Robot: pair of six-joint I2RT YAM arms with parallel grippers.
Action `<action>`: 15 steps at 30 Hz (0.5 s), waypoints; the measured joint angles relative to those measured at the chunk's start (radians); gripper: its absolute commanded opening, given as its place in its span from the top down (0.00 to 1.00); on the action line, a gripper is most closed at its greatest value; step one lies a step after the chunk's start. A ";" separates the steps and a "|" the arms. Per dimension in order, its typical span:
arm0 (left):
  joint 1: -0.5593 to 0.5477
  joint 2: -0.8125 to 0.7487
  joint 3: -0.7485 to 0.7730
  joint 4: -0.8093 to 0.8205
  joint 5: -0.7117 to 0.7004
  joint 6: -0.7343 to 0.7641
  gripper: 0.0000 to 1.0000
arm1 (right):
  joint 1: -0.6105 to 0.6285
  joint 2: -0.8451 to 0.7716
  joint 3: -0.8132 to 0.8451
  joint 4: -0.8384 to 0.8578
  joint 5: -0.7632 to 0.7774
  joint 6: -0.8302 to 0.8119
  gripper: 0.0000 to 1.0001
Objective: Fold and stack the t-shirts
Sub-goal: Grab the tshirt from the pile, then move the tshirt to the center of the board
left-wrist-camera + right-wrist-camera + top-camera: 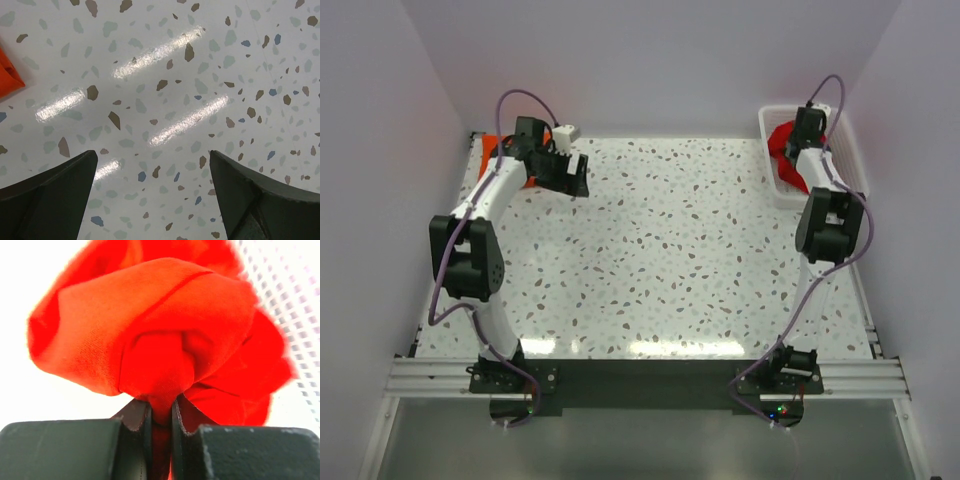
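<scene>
Now, right gripper: pinched on red shirt, inside basket
Left gripper: spread, empty
Handling: soft, light; bunched fold holds

Shirt in basket, far-right table corner

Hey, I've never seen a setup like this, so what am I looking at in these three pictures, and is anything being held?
These are two robot arms bolted at the near edge of a speckled table. The wide picture looks down from above and behind them. The other two come from small cameras on each wrist, with that arm's own fingers showing at the bottom. The left gripper is open over bare tabletop, with an orange shirt lying beside it at the far left corner. The right gripper reaches into a white lattice basket at the far right and is pinched shut on a fold of the red t-shirt.
</scene>
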 measured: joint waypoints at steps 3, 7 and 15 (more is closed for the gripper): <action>0.001 -0.019 -0.023 0.008 0.005 0.000 0.00 | 0.002 -0.138 -0.079 0.031 -0.048 0.010 1.00; 0.006 -0.071 -0.066 0.014 0.024 -0.001 0.00 | 0.003 -0.323 -0.130 0.074 -0.134 0.020 1.00; 0.048 -0.183 -0.135 0.059 0.071 -0.004 0.00 | 0.025 -0.605 -0.131 0.116 -0.426 0.019 1.00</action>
